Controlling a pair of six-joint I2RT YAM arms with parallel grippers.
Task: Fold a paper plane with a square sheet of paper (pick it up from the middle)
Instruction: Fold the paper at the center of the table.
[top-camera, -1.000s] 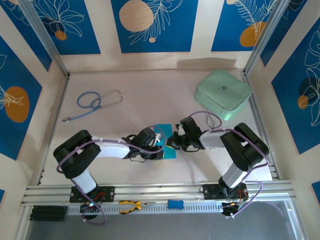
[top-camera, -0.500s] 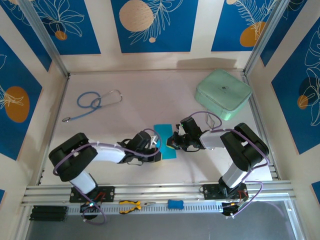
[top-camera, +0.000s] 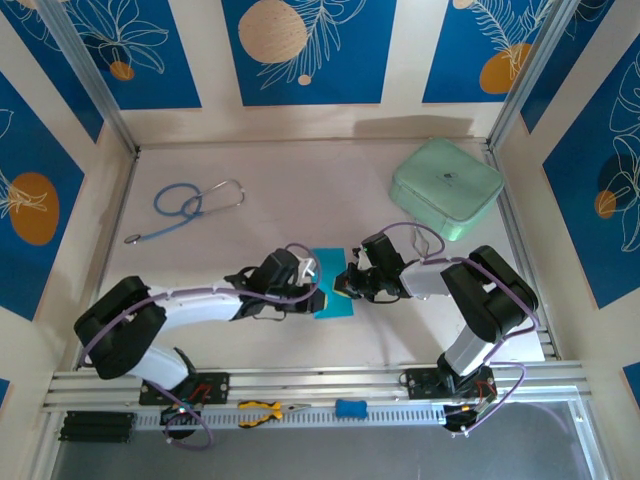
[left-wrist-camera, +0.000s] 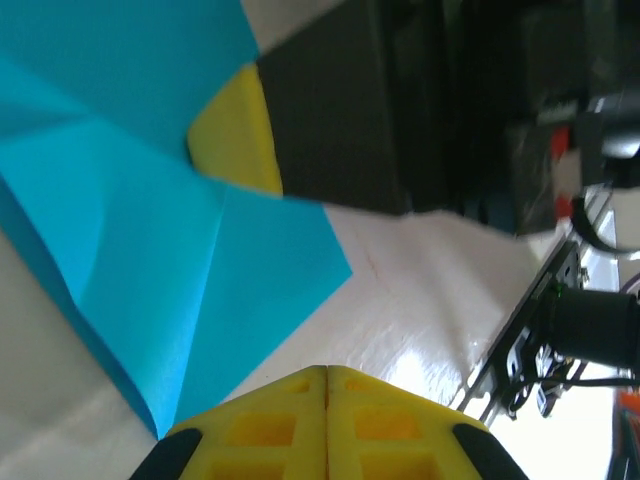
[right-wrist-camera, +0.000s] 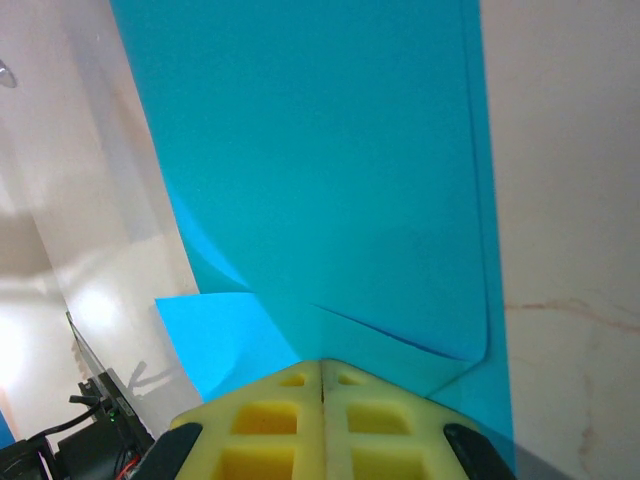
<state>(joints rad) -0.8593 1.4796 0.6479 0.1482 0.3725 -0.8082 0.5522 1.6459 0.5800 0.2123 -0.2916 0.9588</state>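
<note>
The left fingers (left-wrist-camera: 270, 430) are seen pressed together with no gap, their tips at the near edge of the square sheet of paper (top-camera: 332, 303). Whether that edge is pinched or merely touched cannot be told. The right fingers (right-wrist-camera: 265, 420) are likewise closed flat against each other and are laid on the sheet from the opposite side. In the left wrist view one of their yellow tips is seen resting on the blue paper. The sheet is found near the middle of the surface (top-camera: 300, 190), between the two arms. Fold lines and a turned-over corner are seen in it, but no dart shape yet.

A skewed or crumpled fold is judged the main risk. The paper is thin and the surface glossy, so the sheet could be dragged sideways if one pair of fingers is moved while the other is not held firmly down. Because the two sets of tips face each other closely, a collision could be caused by a small overshoot. A loosely pressed flap may also spring open. The mint-green case (top-camera: 446, 186) and the stethoscope (top-camera: 190, 205) lie well apart from the sheet.
</note>
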